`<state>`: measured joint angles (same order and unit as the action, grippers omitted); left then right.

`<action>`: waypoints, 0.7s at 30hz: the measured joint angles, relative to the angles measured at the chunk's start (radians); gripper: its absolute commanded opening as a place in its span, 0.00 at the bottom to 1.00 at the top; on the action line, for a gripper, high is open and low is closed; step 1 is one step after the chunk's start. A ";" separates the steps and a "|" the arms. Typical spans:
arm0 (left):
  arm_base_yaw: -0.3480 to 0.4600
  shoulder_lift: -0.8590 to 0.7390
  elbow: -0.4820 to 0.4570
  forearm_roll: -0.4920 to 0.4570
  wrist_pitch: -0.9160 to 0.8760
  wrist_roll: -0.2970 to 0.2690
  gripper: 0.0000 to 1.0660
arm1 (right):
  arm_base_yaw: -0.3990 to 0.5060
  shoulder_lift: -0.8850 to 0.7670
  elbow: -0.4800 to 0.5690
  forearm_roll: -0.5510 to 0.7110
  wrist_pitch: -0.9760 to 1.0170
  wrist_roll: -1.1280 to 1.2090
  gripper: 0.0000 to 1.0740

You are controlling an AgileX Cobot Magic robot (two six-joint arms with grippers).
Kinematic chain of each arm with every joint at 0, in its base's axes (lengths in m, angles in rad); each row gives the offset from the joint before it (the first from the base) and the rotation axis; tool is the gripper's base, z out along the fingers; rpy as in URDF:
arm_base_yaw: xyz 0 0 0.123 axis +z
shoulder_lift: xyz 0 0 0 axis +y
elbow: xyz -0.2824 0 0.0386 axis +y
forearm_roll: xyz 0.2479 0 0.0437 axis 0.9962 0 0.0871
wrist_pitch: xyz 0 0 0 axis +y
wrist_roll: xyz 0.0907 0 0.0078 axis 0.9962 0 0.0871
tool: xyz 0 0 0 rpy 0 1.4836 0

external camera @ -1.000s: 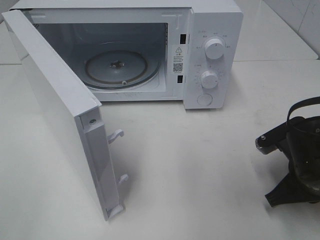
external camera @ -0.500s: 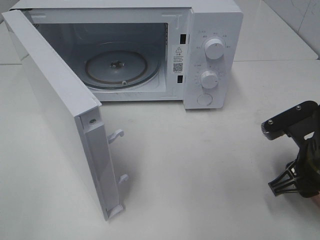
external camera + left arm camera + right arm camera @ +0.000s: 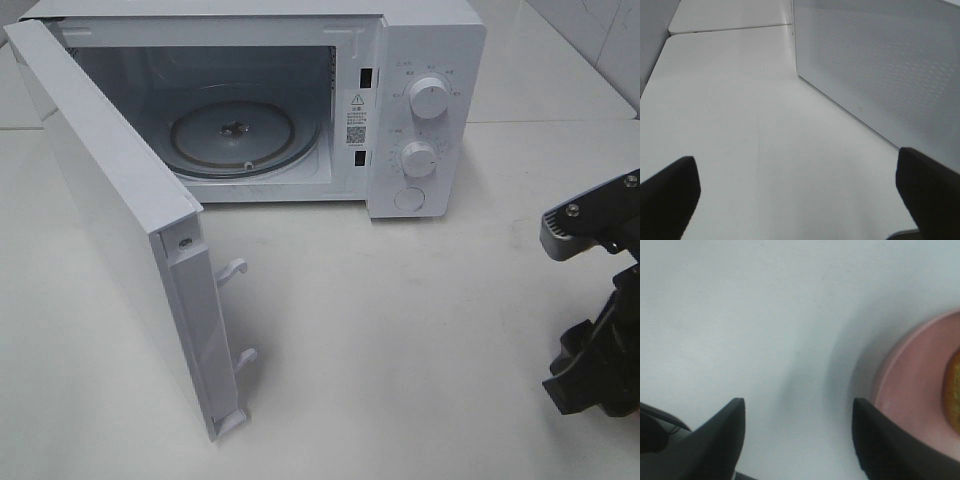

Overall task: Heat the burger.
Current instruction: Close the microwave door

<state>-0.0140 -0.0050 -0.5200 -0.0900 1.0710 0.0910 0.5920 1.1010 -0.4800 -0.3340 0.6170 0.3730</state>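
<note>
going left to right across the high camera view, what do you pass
open microwave door → glass turntable inside the cavity → the two control knobs → right arm at the right edge

Open white microwave (image 3: pixel 400 100), pink plate (image 3: pixel 910 390)

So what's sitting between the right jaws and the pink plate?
Nothing: the right wrist view shows only bare white table between the open right gripper and the pink plate, whose rim lies right beside one jaw.

Bare test bench: white microwave (image 3: pixel 260 100) and a pink plate on a plain white tabletop (image 3: pixel 420 330).
</note>
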 measured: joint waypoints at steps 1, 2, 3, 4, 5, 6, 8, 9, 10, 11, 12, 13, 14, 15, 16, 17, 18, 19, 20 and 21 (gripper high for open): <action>0.000 0.000 0.000 0.000 0.000 0.000 0.95 | 0.000 0.000 0.000 0.000 0.000 0.000 0.65; 0.000 0.000 0.000 0.000 0.000 0.000 0.95 | 0.000 -0.046 0.000 0.069 -0.004 -0.069 0.69; 0.000 0.000 0.000 0.000 0.000 0.000 0.95 | 0.000 -0.069 0.000 0.097 -0.005 -0.098 0.71; 0.000 0.000 0.000 0.000 0.000 0.000 0.95 | 0.000 -0.069 0.000 0.097 -0.005 -0.098 0.71; 0.000 0.000 0.000 0.000 0.000 0.000 0.95 | 0.000 -0.106 -0.004 0.137 0.004 -0.135 0.73; 0.000 0.000 0.000 0.000 0.000 0.000 0.95 | 0.000 -0.106 -0.004 0.137 0.004 -0.135 0.73; 0.000 0.000 0.000 0.000 0.000 0.000 0.95 | 0.000 -0.156 -0.030 0.169 0.057 -0.158 0.72; 0.000 0.000 0.000 0.000 0.000 0.000 0.95 | 0.000 -0.156 -0.030 0.169 0.057 -0.158 0.72; 0.000 0.000 0.000 0.000 0.000 0.000 0.95 | 0.000 -0.187 -0.064 0.182 0.116 -0.162 0.71; 0.000 0.000 0.000 0.000 0.000 0.000 0.95 | 0.000 -0.202 -0.084 0.186 0.147 -0.165 0.71; 0.000 0.000 0.000 0.000 0.000 0.000 0.95 | 0.000 -0.202 -0.084 0.186 0.147 -0.165 0.71; 0.000 0.000 0.000 0.000 0.000 0.000 0.95 | 0.000 -0.230 -0.117 0.191 0.202 -0.166 0.71; 0.000 0.000 0.000 0.000 0.000 0.000 0.95 | 0.000 -0.230 -0.117 0.191 0.202 -0.166 0.71; 0.000 0.000 0.000 0.000 0.000 0.000 0.95 | 0.000 -0.261 -0.144 0.197 0.248 -0.166 0.71; 0.000 0.000 0.000 0.000 0.000 0.000 0.95 | 0.000 -0.280 -0.155 0.200 0.267 -0.168 0.71; 0.000 0.000 0.000 0.000 0.000 0.000 0.95 | 0.000 -0.280 -0.155 0.200 0.267 -0.168 0.71; 0.000 0.000 0.000 0.000 0.000 0.000 0.95 | 0.000 -0.320 -0.167 0.207 0.294 -0.168 0.71; 0.000 0.000 0.000 0.000 0.000 0.000 0.95 | 0.000 -0.341 -0.169 0.208 0.306 -0.168 0.71; 0.000 0.000 0.000 0.000 0.000 0.000 0.95 | 0.000 -0.341 -0.169 0.208 0.306 -0.168 0.71; 0.000 0.000 0.000 0.000 0.000 0.000 0.95 | 0.000 -0.381 -0.170 0.208 0.328 -0.168 0.71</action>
<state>-0.0140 -0.0050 -0.5200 -0.0900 1.0710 0.0910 0.5920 0.7200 -0.6500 -0.1260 0.9450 0.2050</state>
